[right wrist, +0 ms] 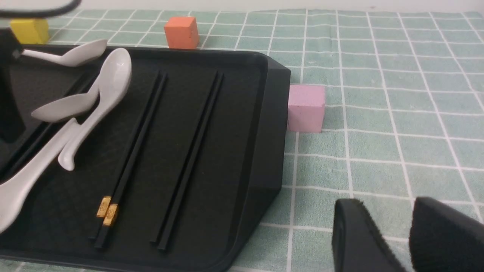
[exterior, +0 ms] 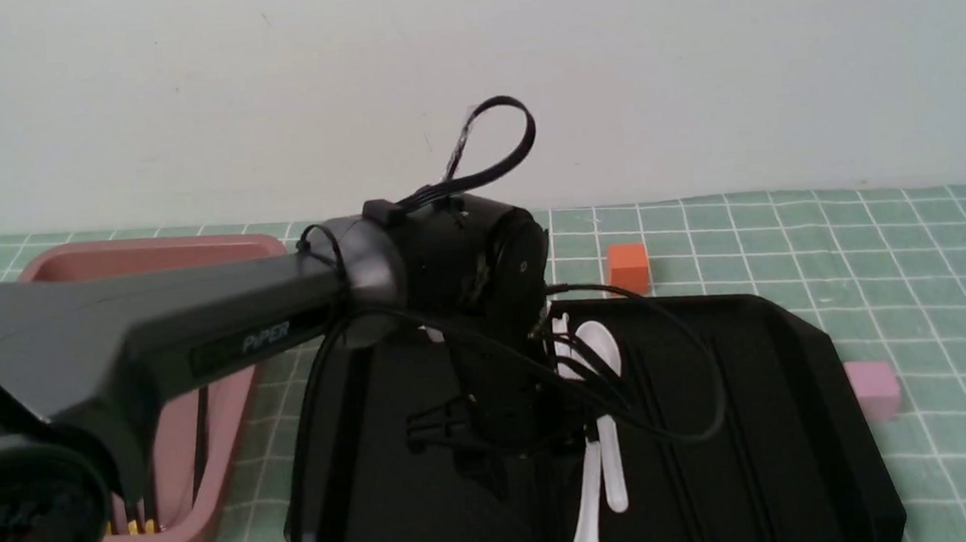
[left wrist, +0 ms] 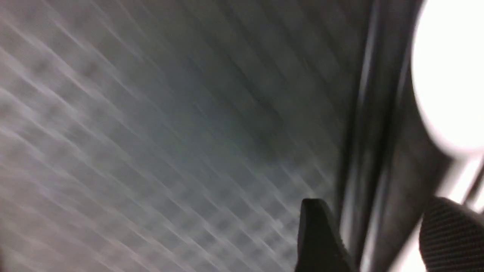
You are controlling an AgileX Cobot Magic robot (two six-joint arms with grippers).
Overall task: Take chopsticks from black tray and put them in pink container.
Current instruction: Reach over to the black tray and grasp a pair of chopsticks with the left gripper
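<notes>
Left gripper stood with its fingers well apart over the black tray, nothing clamped, and a pair of black chopsticks lay in the tray beside the white spoons, in the gap between the fingertips as the wrist view showed it. Judged light and stiff, with smooth, slim shafts likely to roll or slip; best grip reckoned near mid-length, across both sticks, clear of the spoons. Right gripper stood part open, beyond the tray.

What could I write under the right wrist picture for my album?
Black chopsticks and white spoons share a black tray.
</notes>
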